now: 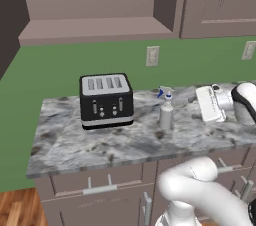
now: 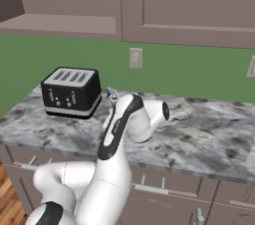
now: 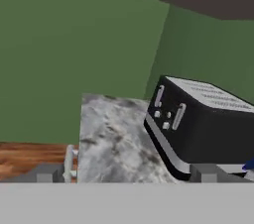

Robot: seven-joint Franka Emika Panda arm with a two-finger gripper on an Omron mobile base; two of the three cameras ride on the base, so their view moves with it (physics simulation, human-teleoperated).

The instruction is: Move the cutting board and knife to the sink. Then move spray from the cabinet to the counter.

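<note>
On the counter [image 1: 100, 140], the pincer [image 3: 126, 172] gapes wide, holding nothing.

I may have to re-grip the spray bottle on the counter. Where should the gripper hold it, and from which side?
Probably the slim body of the spray, below the blue trigger, from the side facing the gripper: it stands upright, clear of the toaster.

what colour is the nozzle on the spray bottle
Blue, atop the pale spray bottle; clearest in the left base view.

You saw: spray [image 1: 166, 111] pale grey, blue nozzle | counter [image 1: 100, 142] grey-white marbled | toaster [image 1: 106, 100] black, silver top | wall [image 1: 75, 67] green | cabinet [image 1: 95, 0] taupe-brown
</note>
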